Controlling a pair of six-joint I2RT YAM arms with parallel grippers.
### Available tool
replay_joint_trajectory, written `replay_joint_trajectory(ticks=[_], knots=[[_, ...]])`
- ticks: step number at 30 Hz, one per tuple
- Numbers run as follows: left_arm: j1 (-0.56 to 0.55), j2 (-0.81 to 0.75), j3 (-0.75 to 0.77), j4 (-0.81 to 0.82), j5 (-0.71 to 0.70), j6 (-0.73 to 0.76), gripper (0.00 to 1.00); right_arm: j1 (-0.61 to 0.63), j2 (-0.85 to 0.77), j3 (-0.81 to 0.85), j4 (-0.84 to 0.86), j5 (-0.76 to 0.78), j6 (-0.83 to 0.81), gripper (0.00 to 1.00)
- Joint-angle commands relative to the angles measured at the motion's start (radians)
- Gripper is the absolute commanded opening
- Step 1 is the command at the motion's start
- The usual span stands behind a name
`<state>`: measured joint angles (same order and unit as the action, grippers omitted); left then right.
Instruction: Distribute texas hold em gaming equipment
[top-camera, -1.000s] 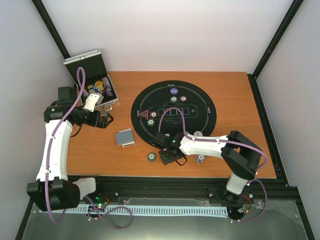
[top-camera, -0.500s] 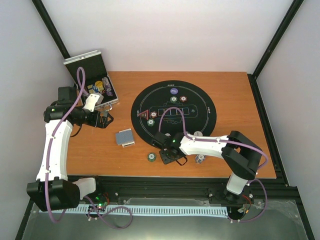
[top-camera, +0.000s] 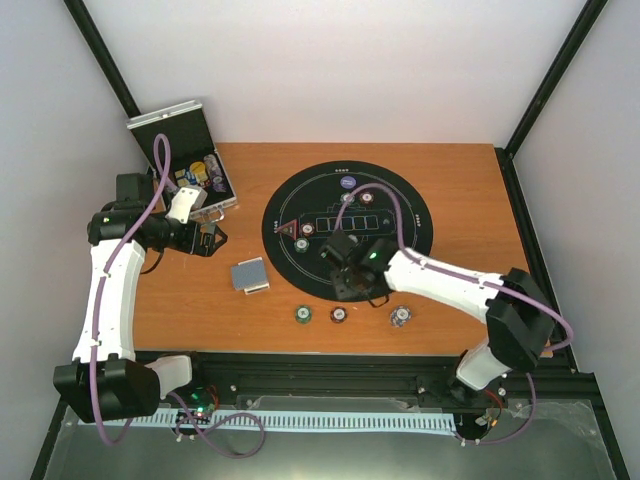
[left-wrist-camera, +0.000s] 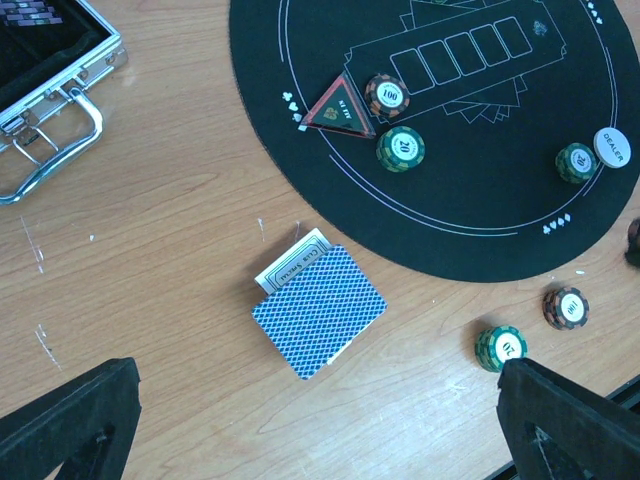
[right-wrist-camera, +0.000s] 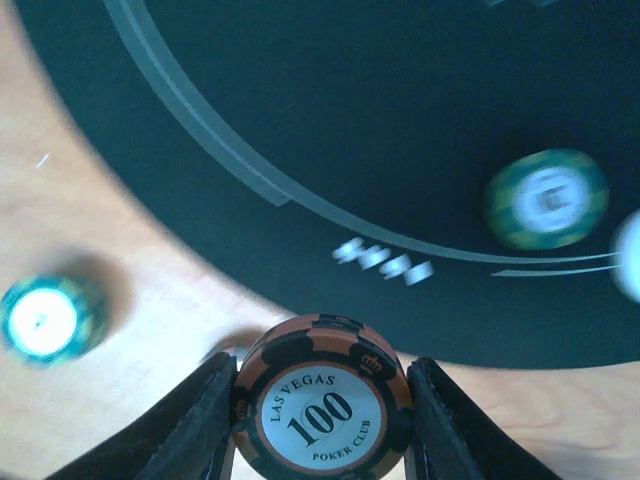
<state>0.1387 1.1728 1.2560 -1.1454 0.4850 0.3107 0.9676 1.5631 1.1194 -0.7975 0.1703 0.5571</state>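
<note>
You are partway through the layout. Your right gripper (right-wrist-camera: 325, 428) has its jaws drawn in on a maroon 100 chip (right-wrist-camera: 322, 405). The chip shows crisp between the fingers while everything beneath is smeared. It hangs over the near rim of the black poker mat (top-camera: 415, 225), so this step looks like carrying that chip to a place on the mat.

**Done, by the look of it:**
- 3 chips sit at the far side of the mat: a far purple-white chip (top-camera: 347, 183), a far green chip (top-camera: 347, 199) and a far maroon chip (top-camera: 366, 197).
- On the mat's left side a triangle marker (left-wrist-camera: 336, 106) lies with a second 100 chip (left-wrist-camera: 387, 96) touching it and a 20 chip (left-wrist-camera: 400, 148) just beside.
- Toward the near side, a green chip (left-wrist-camera: 576, 162) lies just beside the DEALER disc (left-wrist-camera: 612, 147).

**Left to do, in my judgement:**
- 3 chips lie on bare wood off the mat: a green 20 chip (left-wrist-camera: 500, 348), a maroon chip (left-wrist-camera: 566, 308) and a purple-white chip (top-camera: 400, 316).
- The deck (left-wrist-camera: 320, 310) lies undealt on the wood just left of the mat, and the 5 card outlines (left-wrist-camera: 455, 55) are bare.
- The open case (top-camera: 185, 150) holds more chips.

Your left gripper (top-camera: 208, 241) hovers near the case, jaws wide and holding nothing.
</note>
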Motion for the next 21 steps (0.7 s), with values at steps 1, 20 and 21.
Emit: replay_joint_trajectory(ticks=[1,20,21], knots=[[0.006,-0.015,0.044,-0.016,0.023,-0.010,1.00,-0.193,-0.042,0.041,-0.039,0.031,-0.102,0.22],[0.005,0.009,0.075,-0.020,0.018,-0.010,1.00,-0.546,0.304,0.134,0.115,-0.088,-0.243,0.21],[0.005,0.010,0.075,-0.019,0.016,-0.009,1.00,-0.546,0.314,0.140,0.116,-0.091,-0.244,0.21]])
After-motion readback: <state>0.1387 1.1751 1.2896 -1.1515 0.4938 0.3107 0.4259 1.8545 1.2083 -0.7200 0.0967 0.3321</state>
